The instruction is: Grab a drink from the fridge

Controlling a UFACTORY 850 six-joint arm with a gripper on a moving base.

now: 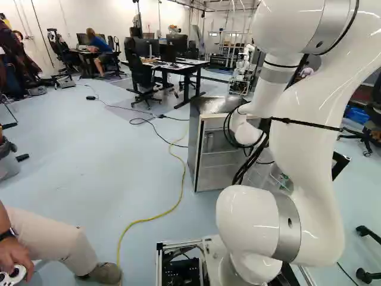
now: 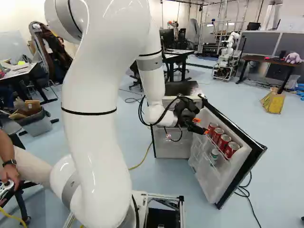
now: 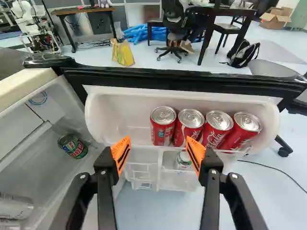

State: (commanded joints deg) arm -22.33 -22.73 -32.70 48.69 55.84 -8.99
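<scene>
Our black two-fingered gripper [image 2: 201,126] hung, fingers apart, facing four red metal cans [image 3: 192,120] in the white plastic door shelf [image 3: 115,112]!

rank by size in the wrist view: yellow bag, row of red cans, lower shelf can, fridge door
1. Fridge door
2. Row of red cans
3. Yellow bag
4. Lower shelf can, partly hidden
</scene>
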